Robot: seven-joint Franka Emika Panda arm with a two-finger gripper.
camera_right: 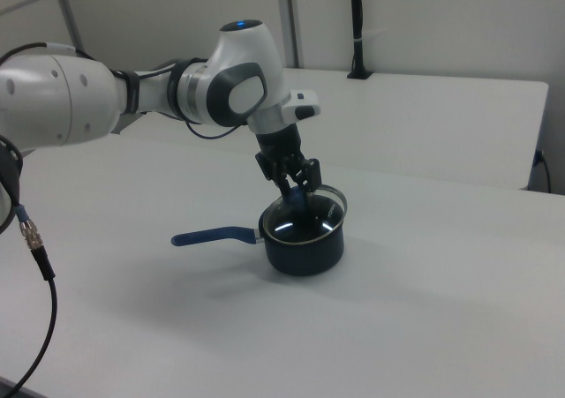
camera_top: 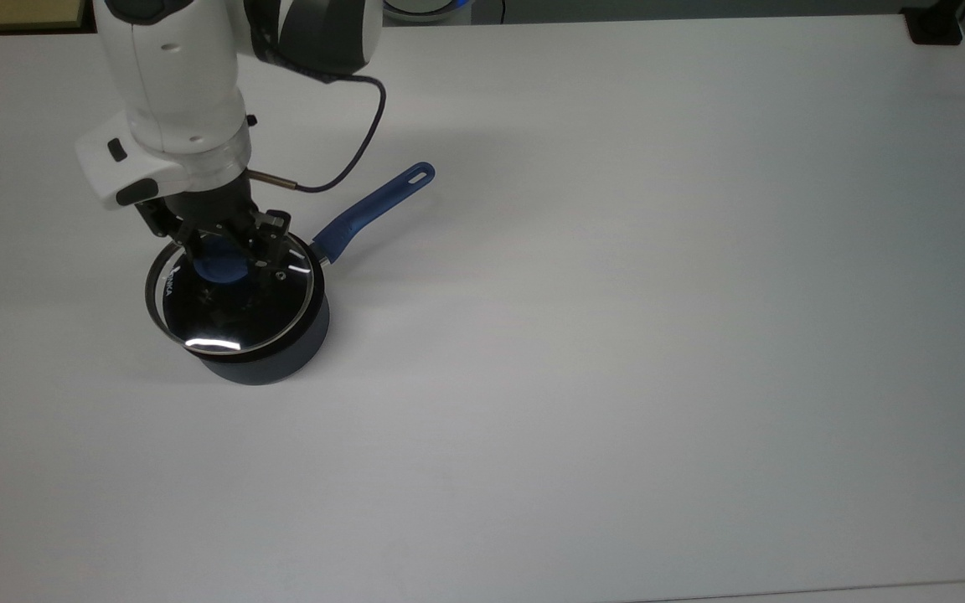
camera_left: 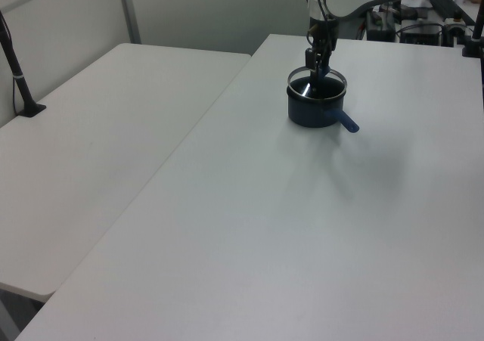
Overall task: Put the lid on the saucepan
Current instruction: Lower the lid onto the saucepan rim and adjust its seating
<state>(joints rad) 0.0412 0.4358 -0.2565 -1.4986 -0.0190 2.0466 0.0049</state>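
The saucepan (camera_top: 266, 365) is a small dark pot standing on the white table (camera_top: 616, 335), its long blue handle (camera_top: 374, 208) pointing toward the top view's upper right. The lid (camera_top: 223, 322), clear glass with a metal rim, hangs just above the pot's mouth, slightly tilted and offset a little toward the top view's left. My gripper (camera_top: 229, 253) points down and is shut on the lid's blue knob (camera_top: 216, 268). In the right view the lid (camera_right: 320, 206) sits over the saucepan (camera_right: 305, 246), with its right edge raised, under the gripper (camera_right: 297, 184). In the left view the gripper (camera_left: 321, 60) stands over the saucepan (camera_left: 314, 110).
A black cable (camera_top: 348, 155) loops from the wrist above the handle. A small black object (camera_top: 935, 25) sits at the table's far right corner in the top view. In the left view a second white table (camera_left: 98, 144) adjoins, with a black post (camera_left: 19, 76).
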